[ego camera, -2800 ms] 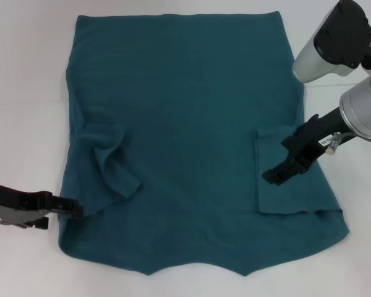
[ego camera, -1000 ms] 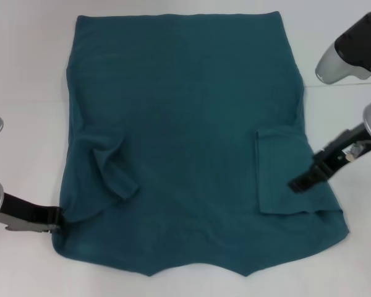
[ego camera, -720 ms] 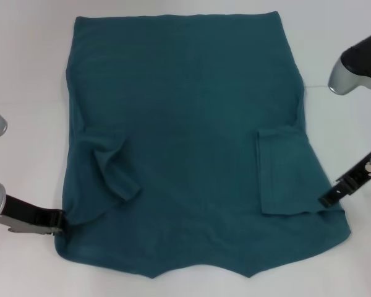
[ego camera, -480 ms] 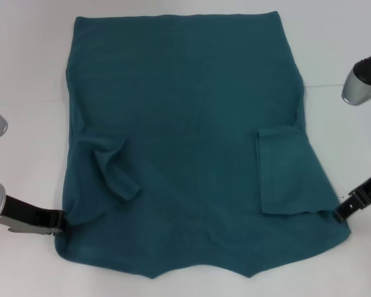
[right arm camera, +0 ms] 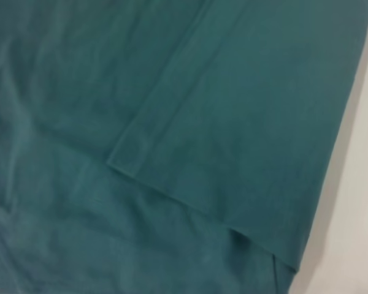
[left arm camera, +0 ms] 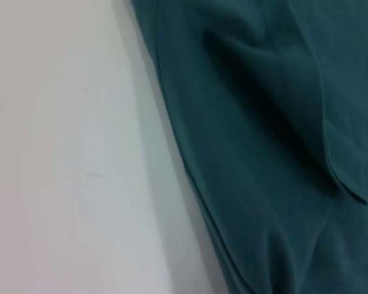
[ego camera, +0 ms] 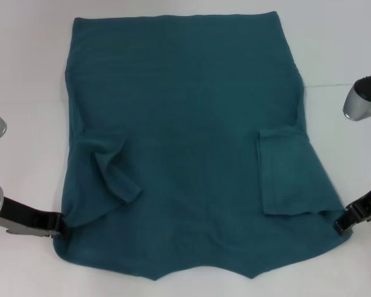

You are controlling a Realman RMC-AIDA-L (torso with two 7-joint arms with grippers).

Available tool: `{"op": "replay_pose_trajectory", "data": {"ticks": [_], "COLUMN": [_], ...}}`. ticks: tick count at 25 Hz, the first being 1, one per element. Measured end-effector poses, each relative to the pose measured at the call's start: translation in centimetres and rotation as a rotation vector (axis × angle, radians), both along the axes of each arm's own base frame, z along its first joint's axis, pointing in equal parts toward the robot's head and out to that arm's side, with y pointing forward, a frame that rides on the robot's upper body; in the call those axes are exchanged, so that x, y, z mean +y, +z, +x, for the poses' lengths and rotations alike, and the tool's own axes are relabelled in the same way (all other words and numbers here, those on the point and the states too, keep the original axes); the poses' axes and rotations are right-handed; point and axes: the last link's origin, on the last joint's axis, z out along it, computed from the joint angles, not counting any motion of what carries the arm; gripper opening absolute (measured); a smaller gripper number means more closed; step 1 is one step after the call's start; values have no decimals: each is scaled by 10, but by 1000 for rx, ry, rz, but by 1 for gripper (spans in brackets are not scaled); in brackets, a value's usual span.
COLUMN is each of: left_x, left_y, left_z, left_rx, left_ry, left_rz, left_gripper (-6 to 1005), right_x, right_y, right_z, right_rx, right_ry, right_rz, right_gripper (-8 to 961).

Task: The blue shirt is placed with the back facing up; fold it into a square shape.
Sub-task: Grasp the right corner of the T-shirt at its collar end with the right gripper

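- Across the centre of the head view, the blue shirt (ego camera: 185, 136) is spread flat on the white surface (ego camera: 25, 74), sleeves folded in.
- Left gripper (ego camera: 60, 223) and right gripper (ego camera: 340, 224) are seen at the lower corners; the left is closed on the cloth, the right's jaw state cannot be told.
- Cloth is judged soft and limp; the lower corners are best pinched.

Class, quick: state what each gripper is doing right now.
Left gripper: at the left edge of the dark teal-blue cotton T-shirt; closed, pinching the cloth.
Right gripper: at the shirt's right edge; state cannot be told.
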Motion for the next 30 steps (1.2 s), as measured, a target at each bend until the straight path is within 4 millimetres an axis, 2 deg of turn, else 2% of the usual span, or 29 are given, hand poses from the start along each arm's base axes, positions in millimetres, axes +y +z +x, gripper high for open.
{"op": "replay_pose_trajectory", "data": {"ticks": [6, 25, 30], "left_x": [0, 4, 4], "left_y": [0, 0, 0], "left_z": [0, 4, 4], "left_rx": [3, 4, 2], "left_ry": [-3, -12, -14], "left_rz": [-1, 4, 4], "left_gripper": [43, 43, 42], "right_x": [4, 10, 10], "right_y": [-9, -21, -21], "right_z": [12, 14, 15], "right_rx": [2, -4, -7], "right_ry": [-18, 5, 4], "right_rz": [16, -5, 1], "right_gripper": [731, 720, 497]}}
